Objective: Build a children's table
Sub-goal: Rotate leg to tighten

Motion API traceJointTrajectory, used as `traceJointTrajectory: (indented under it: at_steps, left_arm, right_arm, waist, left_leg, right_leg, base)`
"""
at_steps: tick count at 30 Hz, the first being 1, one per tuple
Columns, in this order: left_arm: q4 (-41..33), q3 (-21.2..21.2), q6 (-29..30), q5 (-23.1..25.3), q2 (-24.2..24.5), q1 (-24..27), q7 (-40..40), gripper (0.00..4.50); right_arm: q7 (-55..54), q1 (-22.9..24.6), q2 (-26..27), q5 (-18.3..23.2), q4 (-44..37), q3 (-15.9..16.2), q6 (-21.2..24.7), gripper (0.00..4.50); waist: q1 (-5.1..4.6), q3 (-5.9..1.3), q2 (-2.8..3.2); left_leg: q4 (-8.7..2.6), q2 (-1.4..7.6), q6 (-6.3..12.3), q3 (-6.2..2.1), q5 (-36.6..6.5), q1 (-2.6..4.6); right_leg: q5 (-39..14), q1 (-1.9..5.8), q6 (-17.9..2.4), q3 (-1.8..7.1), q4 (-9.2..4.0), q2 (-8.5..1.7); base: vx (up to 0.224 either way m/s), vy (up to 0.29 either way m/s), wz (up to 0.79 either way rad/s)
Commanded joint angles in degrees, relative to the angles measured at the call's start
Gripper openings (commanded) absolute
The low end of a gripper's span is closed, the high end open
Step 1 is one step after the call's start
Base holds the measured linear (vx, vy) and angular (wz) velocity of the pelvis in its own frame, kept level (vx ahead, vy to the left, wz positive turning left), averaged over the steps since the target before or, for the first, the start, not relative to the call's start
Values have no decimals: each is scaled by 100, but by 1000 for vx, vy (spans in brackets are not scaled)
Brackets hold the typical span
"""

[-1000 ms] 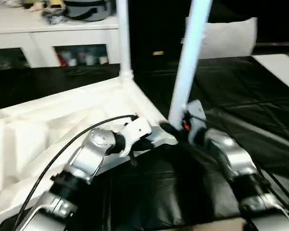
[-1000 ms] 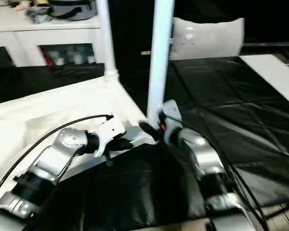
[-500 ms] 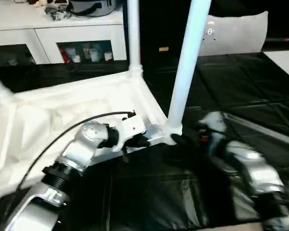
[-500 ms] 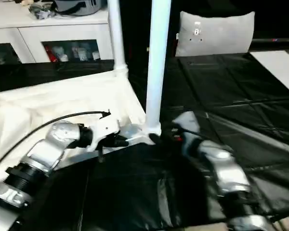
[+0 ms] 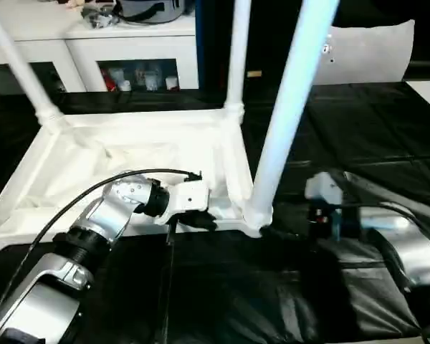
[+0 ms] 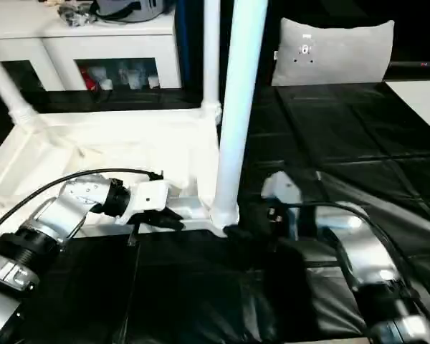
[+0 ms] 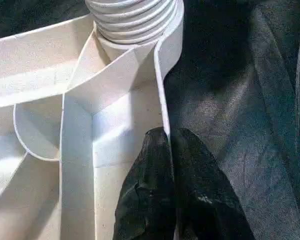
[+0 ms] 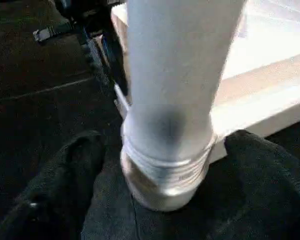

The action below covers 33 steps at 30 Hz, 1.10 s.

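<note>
The left gripper (image 7: 165, 150) is pinching the rim of the white ribbed plastic tabletop (image 5: 129, 154), lying upside down on the black-covered work surface (image 5: 358, 136). The right gripper (image 8: 160, 165) is spread wide around the nearest white tapered leg's (image 5: 287, 107) base. A white glass-door cabinet (image 5: 122, 57) is standing behind.

I find the table top (image 5: 129, 165) lying underside up on the worktop (image 5: 358, 143). My left fingers (image 7: 160, 200) are closed over its near rim, one inside the wall and one outside, just beside the near right corner socket (image 7: 135, 20). The leg (image 5: 290, 107) standing in that socket sits between my right fingers (image 8: 65, 170), which are spread to either side of its base. Two further legs (image 5: 236, 64) stand in the far corners beyond the left fingers. The cabinet (image 5: 93, 43) is behind the worktop.
</note>
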Motion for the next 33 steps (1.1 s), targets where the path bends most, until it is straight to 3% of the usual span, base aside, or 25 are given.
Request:
traceJointTrajectory:
  at_steps: [1, 5, 12, 23, 27, 29, 31, 32, 33]
  left_arm:
    - [72, -393, -139, 202, 9, 65, -347, 0]
    - [177, -382, -278, 196, -30, 44, -432, 0]
    - [218, -388, -344, 206, -7, 36, -443, 0]
    - [257, -328, -306, 201, -4, 104, -437, 0]
    - [-97, -44, 607, -18, -218, 298, 34, 0]
    - [-530, 181, 1424, -240, -522, 450, 490, 0]
    - [-628, 225, 1586, -289, -601, 481, 591, 0]
    - [-849, 335, 2000, -377, -840, 541, 914, 0]
    - [-959, 390, 2238, -401, -1015, 555, 1143, 0]
  right_arm:
    - [78, -130, 36, -22, 103, 75, 49, 395]
    - [149, -218, 107, -9, 226, 143, 67, 373]
    - [200, -307, 217, -34, 388, 163, 32, 290]
    - [261, -243, 280, -24, 401, 214, 78, 272]
    - [-167, 96, 430, 46, 87, 166, 637, 271]
    - [-1120, 204, 797, -196, 180, 78, 874, 270]
    - [-1340, 208, 900, -235, 227, 46, 936, 269]
    - [-1917, 180, 1207, -301, 399, -62, 1070, 268]
    - [-2308, 118, 1424, -336, 559, -149, 1121, 266]
  waist:
    - [-12, -348, -45]
    - [14, -360, -62]
    - [36, -364, -74]
    - [40, -364, -71]
    - [44, -351, -55]
    - [18, -335, -21]
    - [-40, -278, -36]
    - [-96, -257, -15]
    - [-119, -232, -20]
  left_leg:
    - [-349, 516, 353, -165, -1165, 155]
    - [-321, 507, 455, -156, -976, 141]
    - [-316, 513, 438, -158, -966, 139]
    - [-313, 514, 383, -158, -1016, 138]
    - [-330, 526, 363, -162, -1032, 146]
    - [-360, 534, 256, -170, -1253, 162]
    - [-392, 503, 67, -194, -1724, 177]
    - [-405, 495, -107, -212, -2070, 199]
    - [-415, 477, -167, -232, -2238, 197]
  right_leg:
    - [-373, 184, -1587, 201, -336, -519]
    - [-191, 195, -1616, 189, -309, -524]
    - [-307, 195, -1593, 182, -298, -527]
    - [-413, 194, -1576, 179, -292, -527]
    - [-423, 194, -1595, 180, -295, -519]
    - [-679, 162, -1614, 190, -307, -532]
    - [-1448, 139, -1509, 194, -395, -542]
    - [-2029, 106, -1382, 209, -425, -550]
    - [-2368, 94, -1283, 198, -461, -553]
  base:
    - [0, 0, 0]
    - [0, 0, 0]
    - [0, 0, 0]
    - [0, 0, 0]
    - [0, 0, 0]
    - [0, 0, 0]
    - [0, 0, 0]
    - [0, 0, 0]
    - [-55, 14, -9]
